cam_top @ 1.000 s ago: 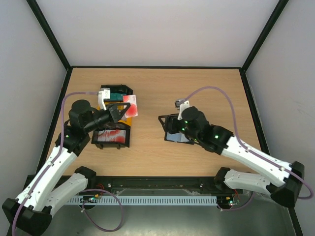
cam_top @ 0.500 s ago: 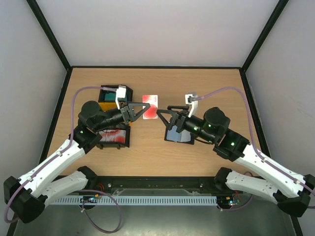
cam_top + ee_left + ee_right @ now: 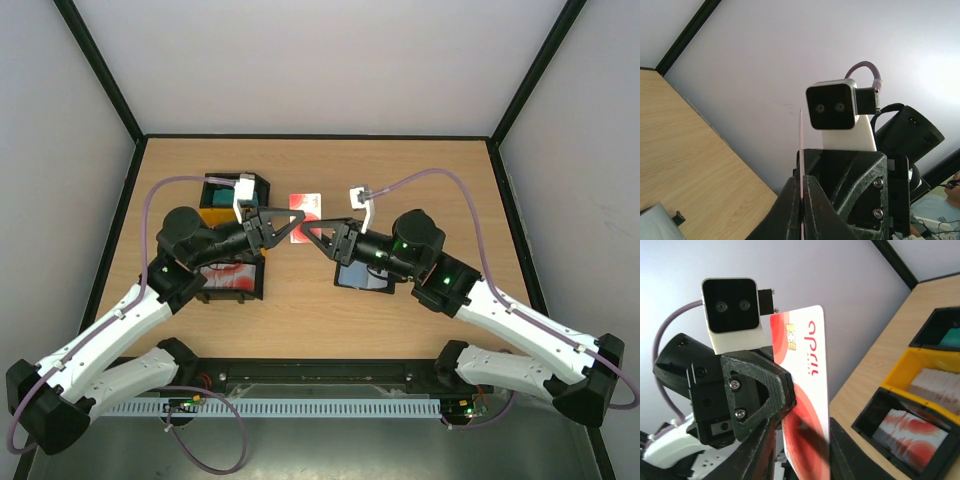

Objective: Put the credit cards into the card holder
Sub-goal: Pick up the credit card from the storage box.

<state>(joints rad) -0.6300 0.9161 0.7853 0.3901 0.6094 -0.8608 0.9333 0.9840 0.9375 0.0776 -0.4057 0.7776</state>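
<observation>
Both arms reach inward and meet nose to nose mid-table. Left arm (image 3: 110,330) stretches up and right, its left gripper (image 3: 295,222) clamped tight on the red-and-white card (image 3: 306,205), held upright. Right arm (image 3: 520,320) angles up-left, its right gripper (image 3: 318,232) with jaws partly apart, one finger on either side of that same card.

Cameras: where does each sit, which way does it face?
Top external: above, behind the arms, looking down on the table; left gripper and right gripper at the card.
Left wrist: looks past its own fingers, card edge-on between them, at the right camera.
Right wrist: faces the left camera and trays; own fingers flank the card.
Shared: card.
</observation>
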